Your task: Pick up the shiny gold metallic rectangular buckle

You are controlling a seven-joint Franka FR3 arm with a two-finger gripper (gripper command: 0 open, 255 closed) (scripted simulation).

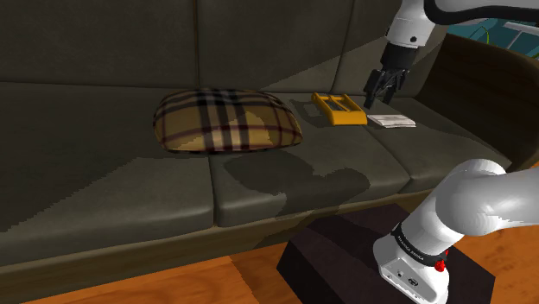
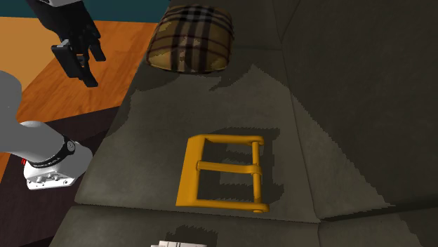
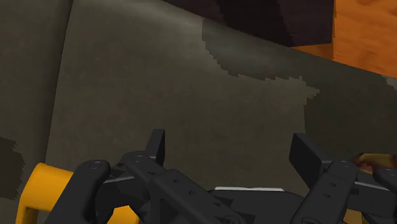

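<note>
Dark olive sofa [image 1: 104,173] cushions are my work surface, with a wooden floor [image 1: 173,285] in front. My claw [image 1: 383,86] hangs in the air above the seat with its two black fingers [image 3: 156,145] spread apart and nothing between them but bare cushion. It touches nothing.

In the wrist view one rounded corner of the gold buckle [image 3: 41,184] shows just past the finger linkage on one side. In the shoulder view a flat white item [image 1: 391,121] lies below the claw, and the buckle [image 1: 339,108] lies flat just beside it, toward that view's left, close but apart.

The second exterior view gives me the buckle [image 2: 226,167] plainly: a rectangular frame with a middle bar, flat on the seat cushion [image 2: 337,105], nothing on it or over it, and the claw [image 2: 78,63] high toward that view's upper left.

Farther out along the seat, a plaid pillow [image 1: 226,121] sits well apart from the buckle. The arm's dark stand [image 1: 345,259] sits on the floor before the sofa.
</note>
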